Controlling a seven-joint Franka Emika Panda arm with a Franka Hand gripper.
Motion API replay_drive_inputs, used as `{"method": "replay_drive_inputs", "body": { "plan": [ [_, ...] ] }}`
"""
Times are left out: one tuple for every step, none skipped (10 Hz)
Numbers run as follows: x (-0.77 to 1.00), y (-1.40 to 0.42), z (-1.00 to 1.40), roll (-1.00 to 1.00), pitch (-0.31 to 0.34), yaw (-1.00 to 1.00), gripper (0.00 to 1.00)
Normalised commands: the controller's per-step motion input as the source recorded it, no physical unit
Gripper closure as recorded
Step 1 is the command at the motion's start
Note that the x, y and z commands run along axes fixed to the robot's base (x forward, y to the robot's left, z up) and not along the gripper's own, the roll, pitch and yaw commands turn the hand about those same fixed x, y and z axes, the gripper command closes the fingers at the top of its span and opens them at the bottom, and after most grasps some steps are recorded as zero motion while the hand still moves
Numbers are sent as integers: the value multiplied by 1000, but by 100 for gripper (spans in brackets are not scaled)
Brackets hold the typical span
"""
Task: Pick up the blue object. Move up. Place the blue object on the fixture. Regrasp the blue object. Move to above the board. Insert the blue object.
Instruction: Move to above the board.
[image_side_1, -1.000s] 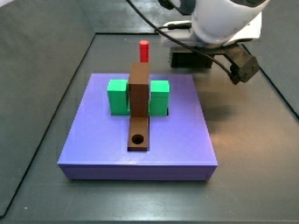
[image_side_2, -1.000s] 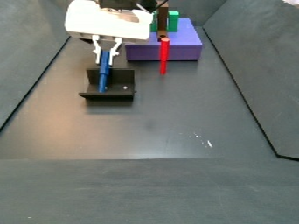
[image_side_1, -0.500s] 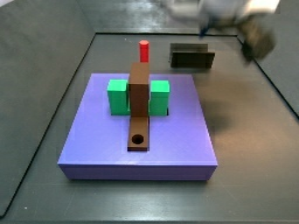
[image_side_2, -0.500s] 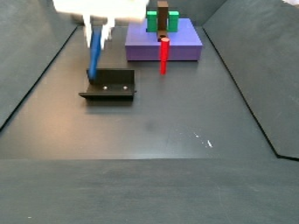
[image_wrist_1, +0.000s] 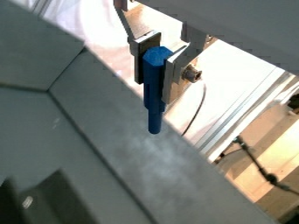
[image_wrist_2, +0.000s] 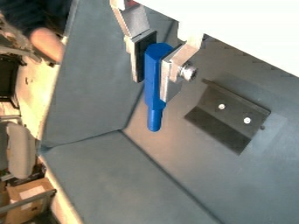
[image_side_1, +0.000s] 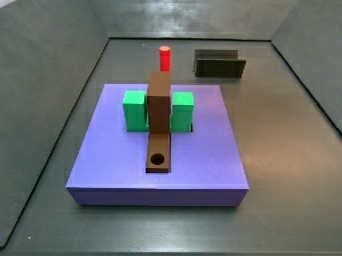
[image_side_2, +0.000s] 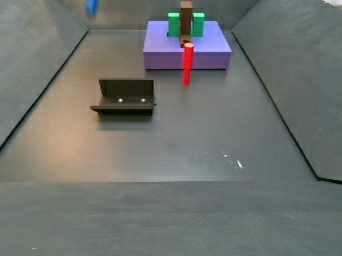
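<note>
In both wrist views my gripper (image_wrist_1: 158, 66) (image_wrist_2: 156, 66) is shut on the upper end of the blue object (image_wrist_1: 153, 98) (image_wrist_2: 155, 103), a slim peg hanging straight down from the silver fingers (image_wrist_1: 177, 68) (image_wrist_2: 179, 63). It is high above the floor; in a side view only the peg's blue tip (image_side_2: 92, 5) shows at the frame edge. The fixture (image_wrist_2: 229, 119) (image_side_1: 221, 64) (image_side_2: 124, 97) stands with nothing in it, well below the peg. The purple board (image_side_1: 203, 165) (image_side_2: 166, 57) lies apart from it. The gripper body is out of both side views.
On the board sit two green blocks (image_side_1: 135, 110) and a long brown bar (image_side_1: 160, 125) with a round hole (image_side_1: 159, 160). A red peg (image_side_1: 166, 58) (image_side_2: 187, 63) stands upright just off the board's edge, on the fixture's side. Dark walls enclose the floor.
The gripper has risen straight up with the blue object, lifting it off the fixture. It has left both side views except for the peg's tip.
</note>
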Motion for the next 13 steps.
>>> {"method": "replay_drive_inputs", "body": {
  "plan": [
    [8, -31, 503, 8, 63, 37, 100],
    [31, -24, 239, 7, 77, 44, 100],
    [29, -21, 177, -3, 79, 43, 100],
    [-1058, -1400, 281, -1000, 216, -69, 100],
    [-1070, -1400, 269, -1000, 213, -67, 100],
    [-1147, -1400, 295, -1000, 191, -44, 100],
    [-1160, -1400, 264, -1000, 196, -34, 100],
    [-1136, -1400, 283, -1000, 199, -13, 100],
    [-1151, -1400, 274, -1000, 198, -7, 100],
    [-530, -590, 123, -1000, 192, 12, 100],
    [-327, -357, 68, -1000, 186, 16, 100],
    [-126, -122, 9, -1000, 175, 27, 100],
    [-111, -71, 28, -1000, 139, 45, 100]
  ]
}}
